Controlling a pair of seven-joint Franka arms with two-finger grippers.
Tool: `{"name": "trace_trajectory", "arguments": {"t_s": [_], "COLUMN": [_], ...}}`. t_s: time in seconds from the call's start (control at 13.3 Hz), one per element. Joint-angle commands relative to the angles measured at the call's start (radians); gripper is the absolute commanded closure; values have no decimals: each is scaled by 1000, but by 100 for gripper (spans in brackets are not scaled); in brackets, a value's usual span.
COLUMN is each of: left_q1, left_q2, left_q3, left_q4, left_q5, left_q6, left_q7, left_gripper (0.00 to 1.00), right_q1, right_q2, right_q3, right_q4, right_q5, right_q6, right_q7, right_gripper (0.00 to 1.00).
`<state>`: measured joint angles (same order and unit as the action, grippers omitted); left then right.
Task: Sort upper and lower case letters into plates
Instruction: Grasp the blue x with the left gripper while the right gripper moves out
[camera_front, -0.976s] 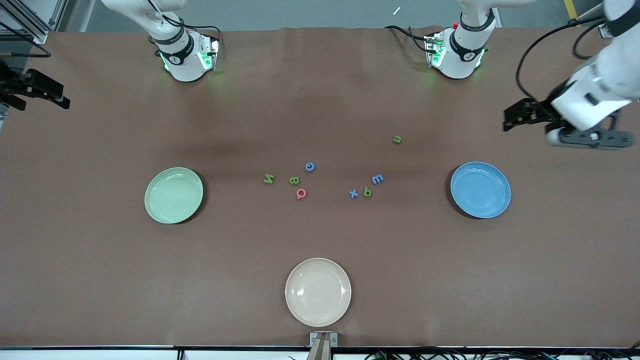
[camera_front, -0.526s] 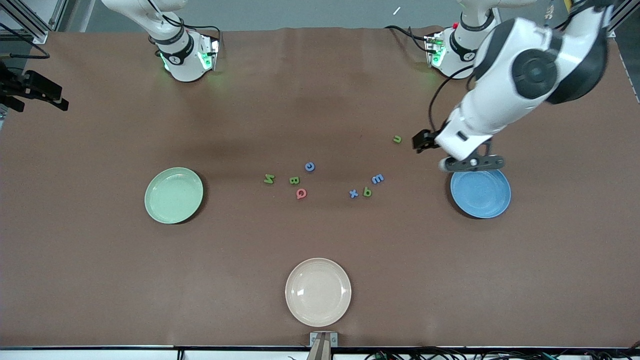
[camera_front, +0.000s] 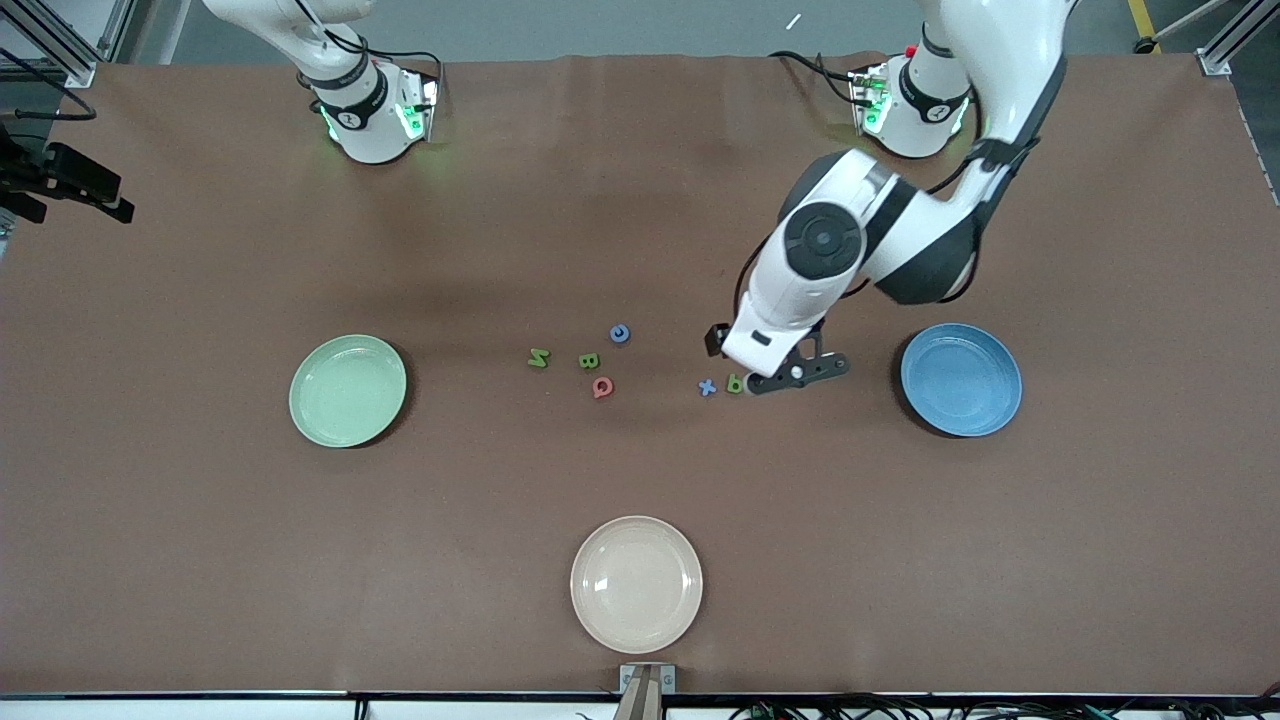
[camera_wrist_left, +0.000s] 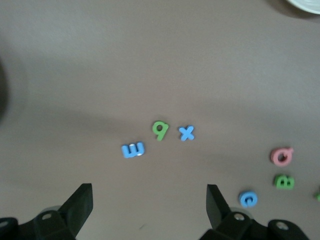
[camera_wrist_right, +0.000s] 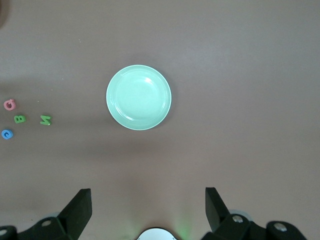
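Note:
Small toy letters lie mid-table: green N (camera_front: 538, 357), green B (camera_front: 588, 361), blue e (camera_front: 620, 333), red Q (camera_front: 602, 387), blue x (camera_front: 707, 386) and green q (camera_front: 735, 383). The left wrist view also shows a blue E (camera_wrist_left: 133, 150) beside the q (camera_wrist_left: 160, 130) and x (camera_wrist_left: 186, 132). My left gripper (camera_wrist_left: 148, 202) hangs open and empty over the bare table just beside the E; in the front view the left arm (camera_front: 800, 290) hides it. The pale green plate (camera_front: 347, 390) and blue plate (camera_front: 960, 380) are empty. High over the table by the green plate (camera_wrist_right: 138, 97), my right gripper (camera_wrist_right: 148, 205) is open and empty.
A cream-white plate (camera_front: 636, 585) sits empty nearest the front camera. The right arm's dark hand (camera_front: 75, 180) shows at the table's edge at the right arm's end. Both arm bases stand along the edge farthest from the camera.
The left arm has swung in from the left arm's end of the table, past the blue plate, to over the E, q and x. The right arm has barely moved.

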<state>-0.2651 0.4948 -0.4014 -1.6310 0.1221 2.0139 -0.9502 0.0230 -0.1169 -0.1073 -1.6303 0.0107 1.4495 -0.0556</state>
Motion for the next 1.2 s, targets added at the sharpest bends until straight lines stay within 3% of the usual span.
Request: {"name": "trace_trajectory", "arguments": {"t_s": [0.0, 0.38, 0.83, 1.13], "left_q1": [-37, -77, -77, -77], "left_q2": [137, 212, 220, 254], "left_q3": [4, 13, 16, 18], "left_q4": [120, 112, -27, -39], "left_q5": [47, 131, 172, 205], "left_q6": [12, 134, 299, 351], "left_q7": [-121, -312, -320, -338], "left_gripper": [0, 0, 0, 0], "right_q1": [-5, -11, -26, -32], "right_q2": [-26, -24, -4, 34], "right_q3": [3, 1, 1, 3], "right_q4": [-23, -23, 21, 23], "right_q5": [-6, -8, -8, 6], "right_q6": [12, 14, 3, 5], "right_q7": [-4, -47, -44, -35], "right_gripper": [0, 0, 0, 0]}}
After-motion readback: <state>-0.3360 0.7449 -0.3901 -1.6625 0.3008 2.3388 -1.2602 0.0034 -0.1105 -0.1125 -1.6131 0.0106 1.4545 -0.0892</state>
